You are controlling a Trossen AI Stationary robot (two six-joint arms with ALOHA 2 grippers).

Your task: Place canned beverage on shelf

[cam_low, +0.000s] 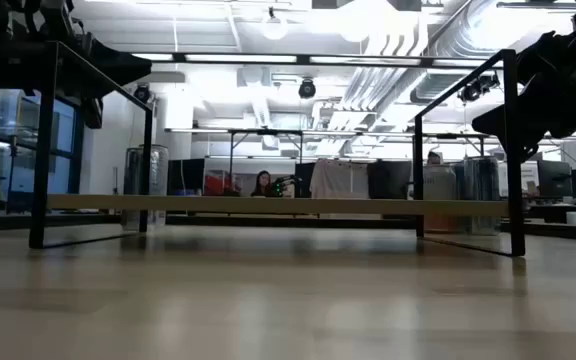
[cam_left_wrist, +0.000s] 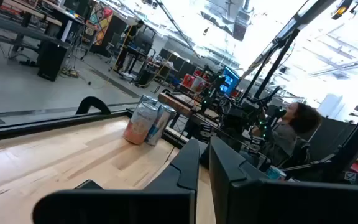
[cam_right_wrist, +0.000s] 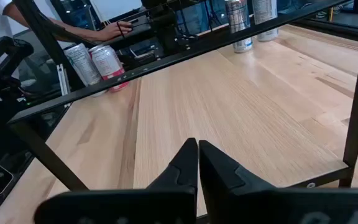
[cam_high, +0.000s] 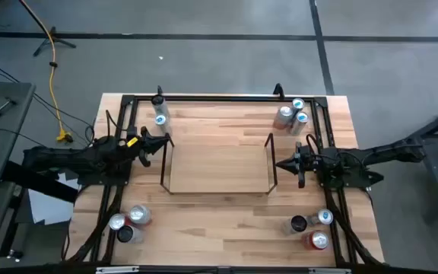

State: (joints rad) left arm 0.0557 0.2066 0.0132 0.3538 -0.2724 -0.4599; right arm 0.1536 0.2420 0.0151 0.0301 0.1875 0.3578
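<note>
Nothing is held yet: the left gripper (cam_high: 166,141) sits pinched together and empty at the shelf's nine o'clock end, and the right gripper (cam_high: 281,164) is likewise closed on nothing at its three o'clock end, each tip just beside the black wire frame. The shelf (cam_high: 217,164) lies bare in the middle of the table (cam_high: 226,228), so the step in hand, as I judge it, is to fetch a first can. Cans stand in four groups around the shelf: two at eleven o'clock (cam_high: 160,117), three at one o'clock (cam_high: 292,114), a cluster at seven o'clock (cam_high: 128,221) and another at five o'clock (cam_high: 312,227). To do it well, each arm should take from its own side, and the fingers must spread wide before coming down on a can. Picking an outer can of a cluster should avoid knocking its neighbours. The grip should go on the can's body, holding it upright. On the way back the can should pass over the wire frame, not through it, then settle flat on the board.
</note>
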